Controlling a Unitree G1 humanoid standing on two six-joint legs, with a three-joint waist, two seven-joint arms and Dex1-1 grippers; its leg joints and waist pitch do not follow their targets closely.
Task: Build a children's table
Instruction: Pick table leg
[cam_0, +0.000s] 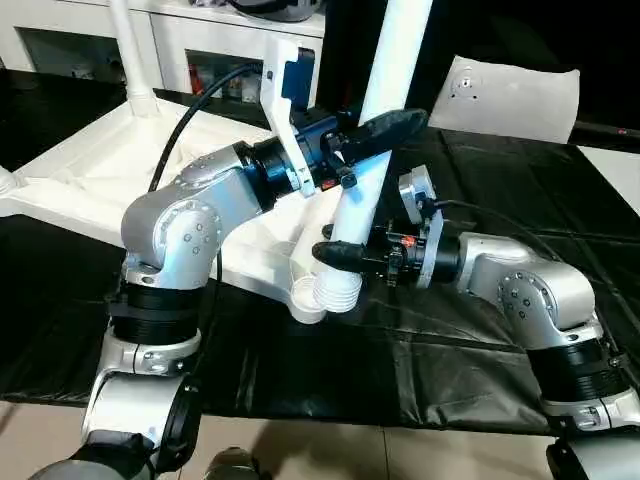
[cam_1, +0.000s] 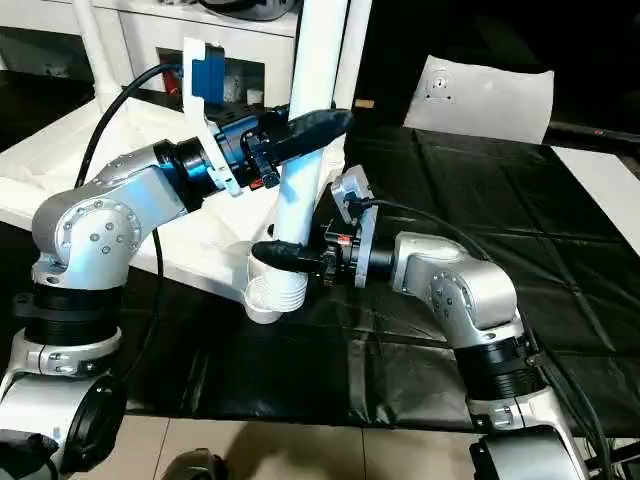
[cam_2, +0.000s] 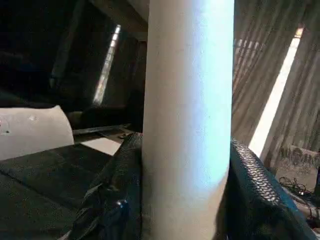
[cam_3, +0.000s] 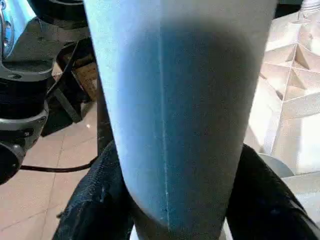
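The white table top (cam_0: 90, 170) lies upside down on the black mat, ribbed underside up. A long white leg (cam_0: 395, 60) rises, slightly tilted, from the near corner socket (cam_0: 308, 297), with its ribbed end at the socket. My left gripper (cam_0: 398, 126) is shut on this leg high up, and the leg (cam_2: 187, 125) sits between its black fingers (cam_2: 260, 200). Lower down, just above the socket, my right gripper (cam_0: 335, 250) is shut on the same leg (cam_3: 175, 100). A second leg (cam_0: 128, 50) stands upright in a far corner.
The black mat (cam_0: 400, 370) covers the work area, with pale floor at its near edge. A flat white panel (cam_0: 510, 95) with a small round fitting lies at the back right. A white cabinet (cam_0: 200, 50) with glass doors stands behind the table top.
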